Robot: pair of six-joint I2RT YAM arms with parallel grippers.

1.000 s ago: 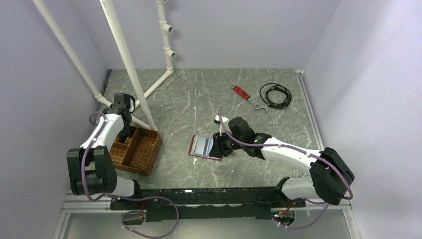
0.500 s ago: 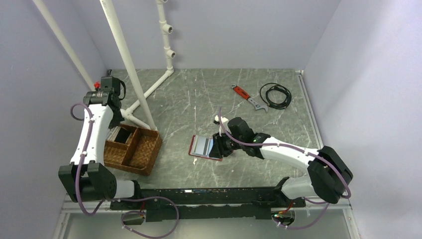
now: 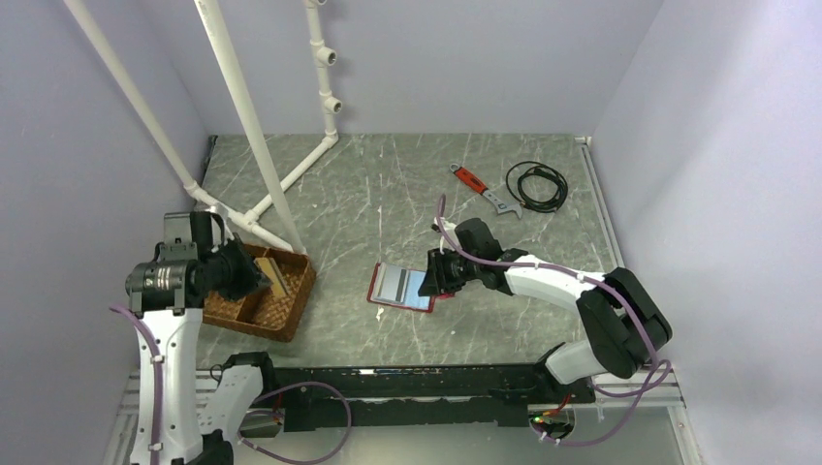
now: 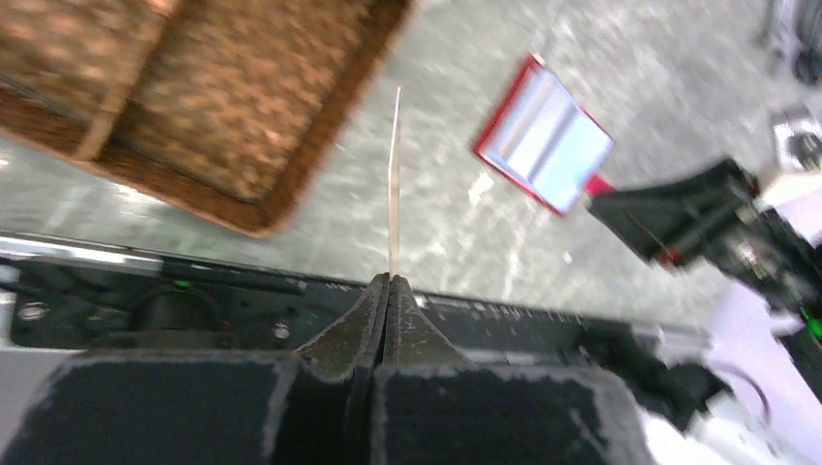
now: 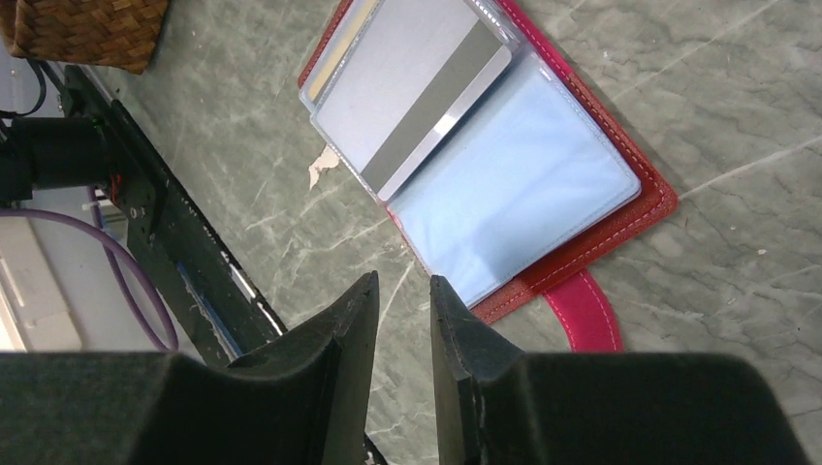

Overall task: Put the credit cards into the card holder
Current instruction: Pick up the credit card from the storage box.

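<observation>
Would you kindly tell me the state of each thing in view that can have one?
card holder: open, flat on the table, one grey striped card in a sleeve.
left end effector: shut on a credit card, held edge-on.
right end effector: open, empty, near the holder's edge.
wicker tray: upright on the table.
cable: coiled.

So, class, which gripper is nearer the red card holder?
Right. The right gripper hovers at the card holder's edge; the left gripper, pinching a card, is off by the wicker tray.
</observation>
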